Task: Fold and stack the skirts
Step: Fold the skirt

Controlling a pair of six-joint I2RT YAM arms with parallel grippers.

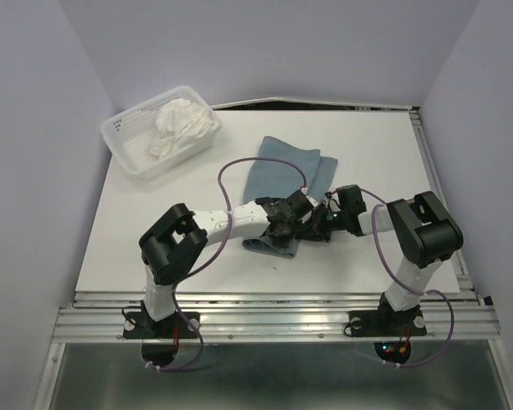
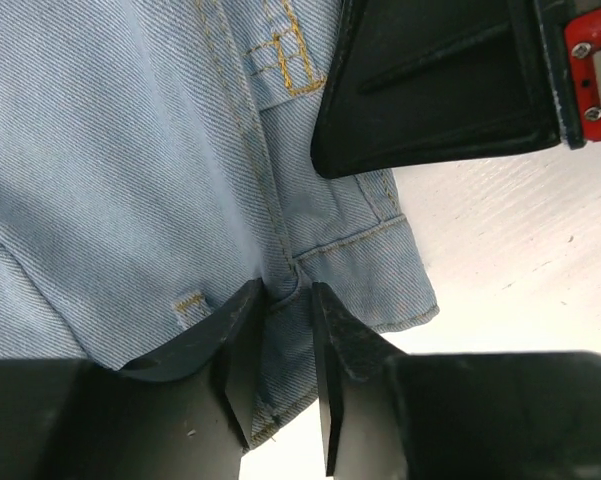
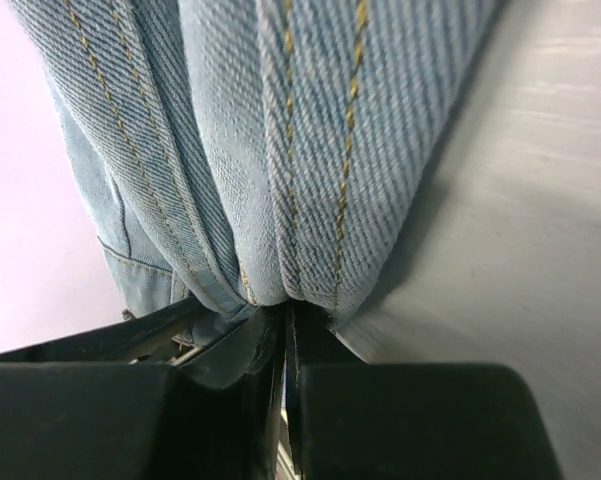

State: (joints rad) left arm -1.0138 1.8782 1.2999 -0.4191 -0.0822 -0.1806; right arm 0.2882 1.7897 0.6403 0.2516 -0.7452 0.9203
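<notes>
Left gripper [image 2: 280, 300] and right gripper [image 3: 285, 315], each clamped on the near edge of the blue skirt [image 1: 286, 166].
Seen from above, the two grippers meet side by side at mid-table, left one on the left, over the near end of the blue skirt, which lies as a roughly rectangular folded panel running toward the far side of the white table [image 1: 154, 231]. The left wrist view shows dark wedge-shaped fingers pinching a raised ridge of pale twill denim, with mustard-yellow stitching and a small belt loop just beside them. The right wrist view shows flat black fingers pressed nearly together on several rounded denim folds, each edged with a double row of yellow stitches. The white skirt [image 1: 183, 124], thin and crumpled into a soft heap, sits in the white plastic mesh basket [image 1: 130, 158] at the far left corner, well apart from both arms.
</notes>
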